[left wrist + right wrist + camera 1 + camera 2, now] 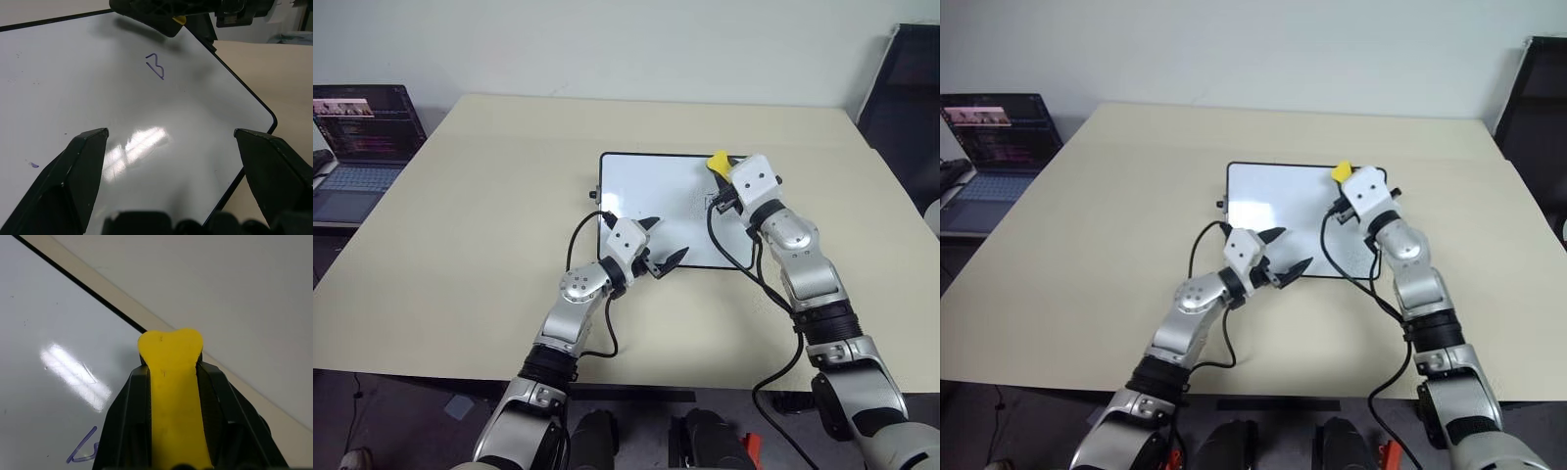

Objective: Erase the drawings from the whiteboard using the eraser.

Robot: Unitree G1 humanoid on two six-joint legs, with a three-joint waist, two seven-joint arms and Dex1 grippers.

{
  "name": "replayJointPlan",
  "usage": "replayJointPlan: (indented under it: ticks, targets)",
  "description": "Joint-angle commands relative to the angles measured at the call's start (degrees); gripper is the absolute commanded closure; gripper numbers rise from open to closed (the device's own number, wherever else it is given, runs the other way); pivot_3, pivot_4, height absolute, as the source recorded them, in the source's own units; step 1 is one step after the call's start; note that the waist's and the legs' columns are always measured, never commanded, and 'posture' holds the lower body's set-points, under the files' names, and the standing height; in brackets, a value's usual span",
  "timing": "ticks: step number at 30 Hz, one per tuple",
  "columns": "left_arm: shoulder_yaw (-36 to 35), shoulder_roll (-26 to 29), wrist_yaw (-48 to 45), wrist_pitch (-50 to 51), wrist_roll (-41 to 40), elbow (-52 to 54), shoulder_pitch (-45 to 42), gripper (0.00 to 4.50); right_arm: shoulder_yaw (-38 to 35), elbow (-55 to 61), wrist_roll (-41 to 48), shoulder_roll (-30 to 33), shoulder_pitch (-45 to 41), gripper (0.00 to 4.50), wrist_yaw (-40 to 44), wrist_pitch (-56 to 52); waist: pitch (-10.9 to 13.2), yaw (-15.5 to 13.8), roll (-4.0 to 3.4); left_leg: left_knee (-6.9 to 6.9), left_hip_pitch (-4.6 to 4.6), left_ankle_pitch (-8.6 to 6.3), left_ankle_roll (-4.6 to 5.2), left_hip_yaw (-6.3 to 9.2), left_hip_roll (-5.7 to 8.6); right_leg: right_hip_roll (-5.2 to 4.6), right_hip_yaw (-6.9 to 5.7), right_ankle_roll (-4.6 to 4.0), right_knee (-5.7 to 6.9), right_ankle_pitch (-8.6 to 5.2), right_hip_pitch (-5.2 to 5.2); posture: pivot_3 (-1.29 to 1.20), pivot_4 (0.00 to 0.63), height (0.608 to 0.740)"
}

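Apparently only the left wrist resolves drawings (pixel 155 66).

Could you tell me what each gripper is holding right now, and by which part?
Right gripper: eraser, clamped on its sides, its front end sticking out. Left gripper: jaws open, empty.

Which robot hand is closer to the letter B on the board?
Right. The right gripper, clamping the eraser, hovers beside the B; the left gripper sits open at the whiteboard's near edge.

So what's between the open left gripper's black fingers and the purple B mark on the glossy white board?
Only bare whiteboard, with a light glare patch, separates the left gripper from the drawn B, seen in the left wrist view.
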State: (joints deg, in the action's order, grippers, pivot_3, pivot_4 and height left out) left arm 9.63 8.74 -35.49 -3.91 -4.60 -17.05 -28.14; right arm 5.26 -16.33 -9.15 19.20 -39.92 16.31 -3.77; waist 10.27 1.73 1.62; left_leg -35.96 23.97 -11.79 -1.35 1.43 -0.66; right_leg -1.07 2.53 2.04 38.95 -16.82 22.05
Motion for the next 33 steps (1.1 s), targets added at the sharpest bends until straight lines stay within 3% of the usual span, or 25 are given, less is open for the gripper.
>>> replayJointPlan:
  ticks: [1,23,27,33]
  targets:
    - [-0.33,-0.02,0.27,-0.98,-0.02,1.55,-1.46,0.00,-0.09,1.50,-0.09,-0.12,-0.96,3.53,0.12,-0.19,0.00,0.01,0.00,0.00,0.00,0.00,0.00,0.00,0.00,0.00,0.00,0.00,0.00,0.00,0.00,0.00,0.150,0.740]
    - [-2.22,1.55,1.30,-0.76,-0.12,1.98,-2.08,0.00,3.90,23.03,-1.12,-1.76,16.92,3.53,3.41,-19.02,-0.01,0.00,0.00,-0.09,-0.07,0.00,0.00,0.05,0.00,0.01,-0.03,0.03,0.05,0.01,-0.08,0.00,0.150,0.740]
    - [-2.15,1.48,1.21,-0.77,-0.14,1.85,-2.32,0.00,2.70,21.67,-0.72,-1.75,14.67,3.53,2.53,-17.58,-0.01,0.02,0.00,-0.09,-0.07,0.01,0.00,0.05,0.00,0.01,-0.03,0.03,0.05,0.01,-0.08,0.00,0.150,0.740]
    - [-2.02,1.40,0.97,-1.03,-0.09,1.15,-2.85,0.00,0.13,13.38,0.22,-1.16,4.61,3.53,0.80,-11.49,-0.01,0.07,0.00,-0.10,-0.07,0.01,0.00,0.04,0.01,0.02,-0.02,0.03,0.06,0.02,-0.07,0.00,0.150,0.740]
